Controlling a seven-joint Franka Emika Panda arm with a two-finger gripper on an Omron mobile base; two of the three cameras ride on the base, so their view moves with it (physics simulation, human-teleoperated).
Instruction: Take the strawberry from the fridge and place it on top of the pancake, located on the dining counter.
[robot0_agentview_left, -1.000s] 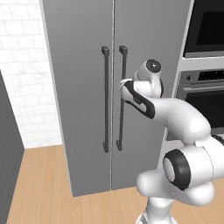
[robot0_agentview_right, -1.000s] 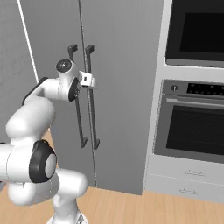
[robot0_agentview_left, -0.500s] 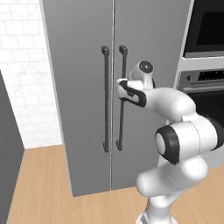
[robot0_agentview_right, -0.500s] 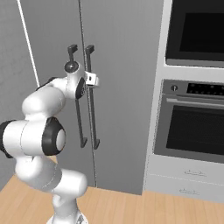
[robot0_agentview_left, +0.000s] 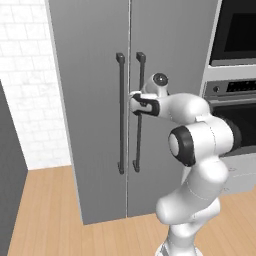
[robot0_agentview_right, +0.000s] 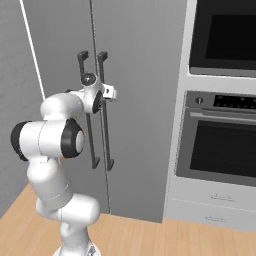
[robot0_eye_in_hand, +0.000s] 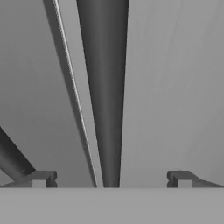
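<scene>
The fridge (robot0_agentview_left: 90, 100) (robot0_agentview_right: 140, 100) is a tall grey two-door unit, and both doors are closed. My gripper (robot0_agentview_left: 134, 104) (robot0_agentview_right: 112, 93) is up against the right door's dark vertical handle (robot0_agentview_left: 138, 140) (robot0_agentview_right: 106, 140), in its upper half. In the hand view the handle (robot0_eye_in_hand: 105, 87) runs up between my two fingertips (robot0_eye_in_hand: 41, 177), and the gripper (robot0_eye_in_hand: 109, 177) is open and wide of the bar on both sides. The left door's handle (robot0_agentview_left: 120, 125) stands just beside it. The strawberry is hidden behind the closed doors. The pancake and the dining counter are out of view.
A built-in wall oven stack (robot0_agentview_left: 235, 45) (robot0_agentview_right: 225, 150) stands right of the fridge, with drawers (robot0_agentview_right: 210, 205) below it. A white brick wall (robot0_agentview_left: 25, 75) and a dark panel (robot0_agentview_left: 10, 175) lie to the left. Wood floor (robot0_agentview_left: 50, 210) spreads in front.
The arm has refolded and brought the hand slightly further onto the right door's handle. The gripper stayed open.
</scene>
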